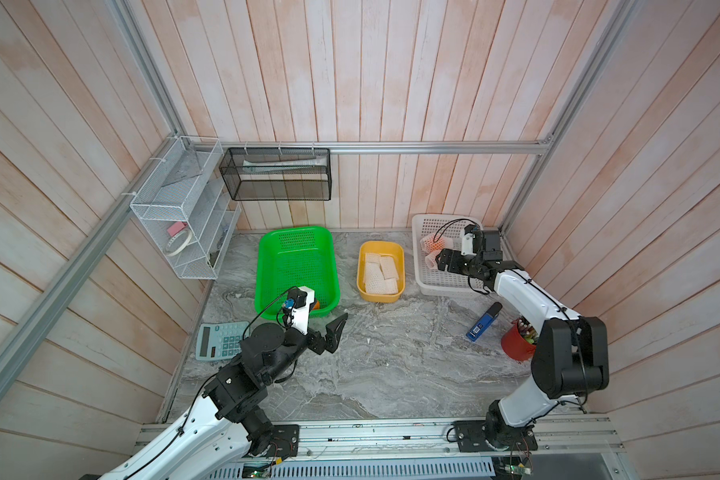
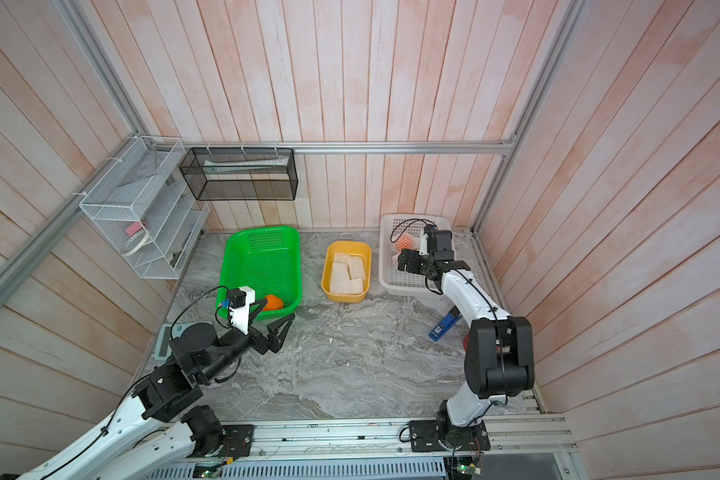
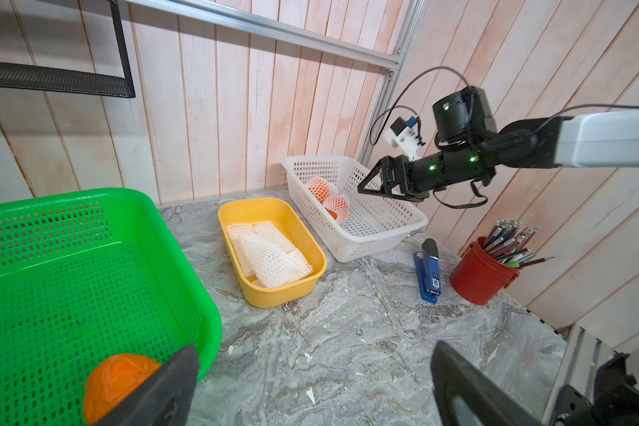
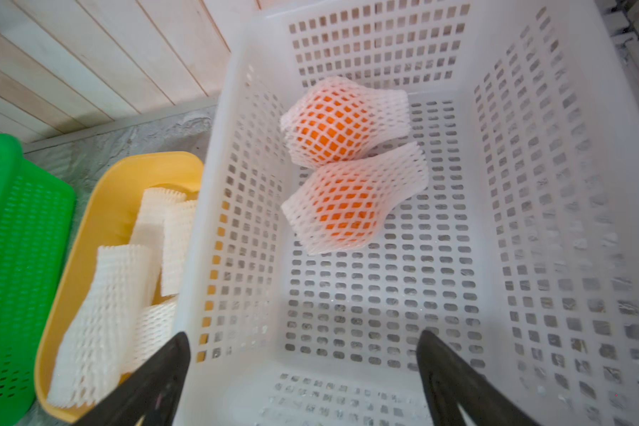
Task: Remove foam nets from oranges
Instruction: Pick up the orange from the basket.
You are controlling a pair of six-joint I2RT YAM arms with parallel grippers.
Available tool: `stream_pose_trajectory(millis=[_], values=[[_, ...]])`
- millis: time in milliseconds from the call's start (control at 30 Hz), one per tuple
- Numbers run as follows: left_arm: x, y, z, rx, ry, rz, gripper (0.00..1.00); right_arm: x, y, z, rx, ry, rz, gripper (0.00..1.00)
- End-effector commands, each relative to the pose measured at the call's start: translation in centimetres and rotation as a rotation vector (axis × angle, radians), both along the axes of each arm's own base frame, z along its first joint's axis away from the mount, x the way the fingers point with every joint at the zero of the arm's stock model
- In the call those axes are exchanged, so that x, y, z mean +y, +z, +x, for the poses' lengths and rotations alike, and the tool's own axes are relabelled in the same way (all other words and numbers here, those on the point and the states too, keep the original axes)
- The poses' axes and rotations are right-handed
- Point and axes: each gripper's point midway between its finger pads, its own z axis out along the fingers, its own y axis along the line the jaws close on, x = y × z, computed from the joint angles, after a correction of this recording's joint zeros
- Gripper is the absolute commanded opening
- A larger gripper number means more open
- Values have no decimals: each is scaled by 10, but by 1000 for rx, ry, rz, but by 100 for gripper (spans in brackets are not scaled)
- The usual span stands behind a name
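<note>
yellow tub (image 1: 362,253): flat foam nets (image 1: 380,272) | white basket (image 1: 418,222): netted oranges (image 1: 430,244)

- A staged robot test cell: aluminium frame rail (image 1: 433,147) bounding plank-panelled walls (image 1: 391,83).
- Marble-look tabletop (image 1: 391,365).
- Office props: calculator (image 1: 219,340) at 8 o'clock, stapler (image 1: 484,321) and red pencil pot (image 1: 516,343) at 4 o'clock.

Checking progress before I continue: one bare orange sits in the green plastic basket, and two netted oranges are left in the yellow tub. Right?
Not quite. The two oranges still in white foam nets lie in the white perforated plastic basket, as the right wrist view shows. The yellow tub holds only empty foam nets. The bare orange is indeed in the green plastic basket.
</note>
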Motion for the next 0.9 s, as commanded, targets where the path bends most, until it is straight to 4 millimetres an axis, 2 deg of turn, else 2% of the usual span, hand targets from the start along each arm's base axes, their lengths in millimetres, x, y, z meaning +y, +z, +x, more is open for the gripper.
stream_pose_trajectory(millis=[0,167,400,567,867], values=[[5,1,-1,-16,19,-12,100,-6,-7,21,20,-6,51,95],[5,-2,1,-7,27,-13,100,-5,-25,48,58,12,58,94],[9,-4,1,10,46,-19,100,-1,-48,75,94,-1,92,93],[15,0,-1,2,65,-32,100,0,-64,85,121,-23,113,91],[16,-1,-2,4,70,-36,100,0,-86,88,153,-31,109,89]])
